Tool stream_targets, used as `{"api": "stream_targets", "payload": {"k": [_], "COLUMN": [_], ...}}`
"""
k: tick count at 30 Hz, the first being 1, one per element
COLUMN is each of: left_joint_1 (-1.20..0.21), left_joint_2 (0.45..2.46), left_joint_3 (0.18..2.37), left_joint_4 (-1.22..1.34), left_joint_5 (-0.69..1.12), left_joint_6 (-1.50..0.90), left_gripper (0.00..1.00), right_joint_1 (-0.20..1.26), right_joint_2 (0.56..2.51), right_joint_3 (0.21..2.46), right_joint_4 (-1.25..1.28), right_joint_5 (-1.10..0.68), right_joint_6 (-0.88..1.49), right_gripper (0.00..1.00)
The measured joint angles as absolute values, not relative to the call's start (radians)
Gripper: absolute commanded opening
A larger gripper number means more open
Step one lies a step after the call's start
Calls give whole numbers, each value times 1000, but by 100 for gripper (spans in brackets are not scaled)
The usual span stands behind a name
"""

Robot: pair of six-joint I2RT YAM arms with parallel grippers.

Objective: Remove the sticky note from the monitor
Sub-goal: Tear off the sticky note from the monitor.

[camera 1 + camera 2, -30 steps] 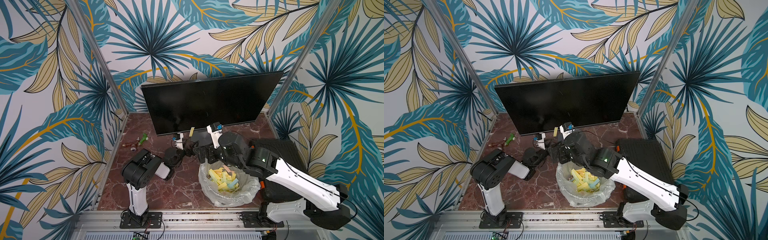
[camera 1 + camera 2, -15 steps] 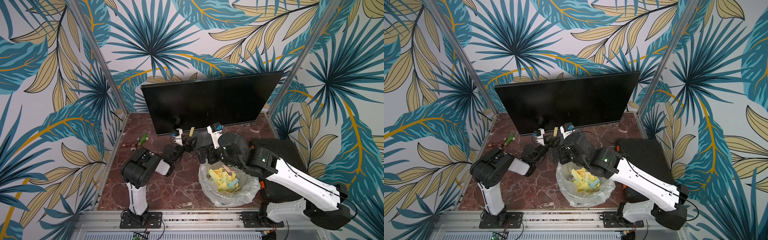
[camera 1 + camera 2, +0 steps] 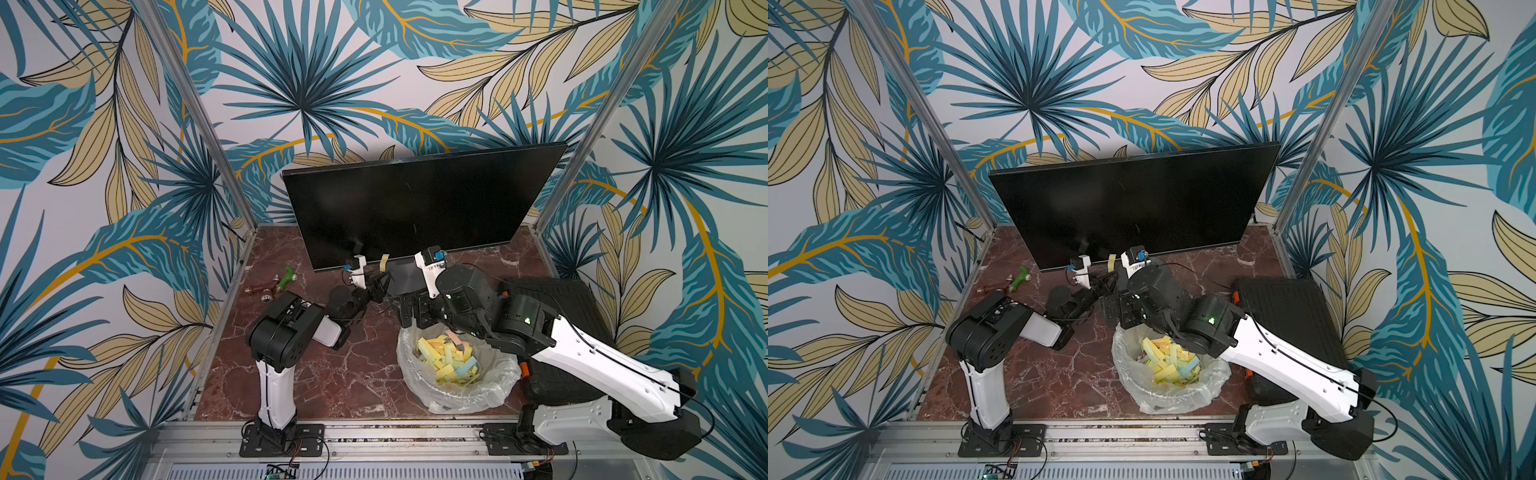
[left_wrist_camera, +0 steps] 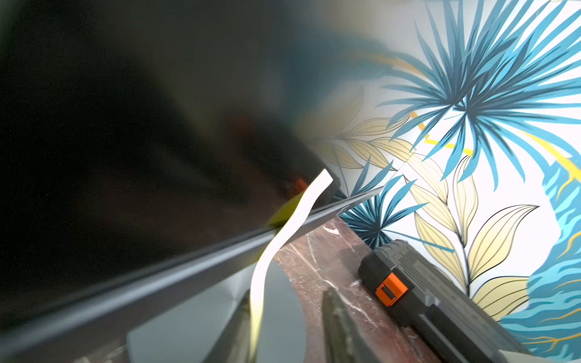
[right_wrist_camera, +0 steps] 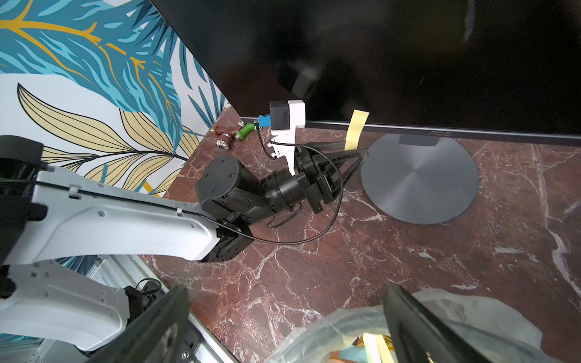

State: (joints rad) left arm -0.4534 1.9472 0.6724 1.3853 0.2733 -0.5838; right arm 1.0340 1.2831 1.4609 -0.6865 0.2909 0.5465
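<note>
Left gripper [image 5: 361, 154] sat below monitor [image 3: 415, 208], jaws part-closed round hanging end of yellow sticky note [image 5: 356, 129]. I saw gap between note and one finger. Note's top end was on screen's lower edge, near grey foot [image 5: 418, 179]. Right gripper [image 5: 284, 295] hung wide open above plastic bag [image 3: 494, 386].

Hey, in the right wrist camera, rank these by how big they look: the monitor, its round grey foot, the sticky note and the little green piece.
1. monitor, cut off by the frame
2. round grey foot
3. sticky note
4. green piece, clearly smallest
</note>
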Motion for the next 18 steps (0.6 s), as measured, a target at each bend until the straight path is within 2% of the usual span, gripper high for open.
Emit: {"api": "stream_targets", "payload": {"k": [7,18], "left_joint_1": [-451,-451], "left_joint_2": [1946,1869], "left_joint_3": [672,626], "left_joint_4": [1389,1384], "left_joint_5": [301,350], "left_joint_6": [-607,-663], "left_gripper": [1,0], "right_joint_1": [1034,1034], "right_joint_2": [1281,1247], "right_joint_3": [1460,1448], "right_joint_4": [-686,-686], "right_joint_5": [295,323], "right_joint_6": [551,554], "right_gripper": [99,99]}}
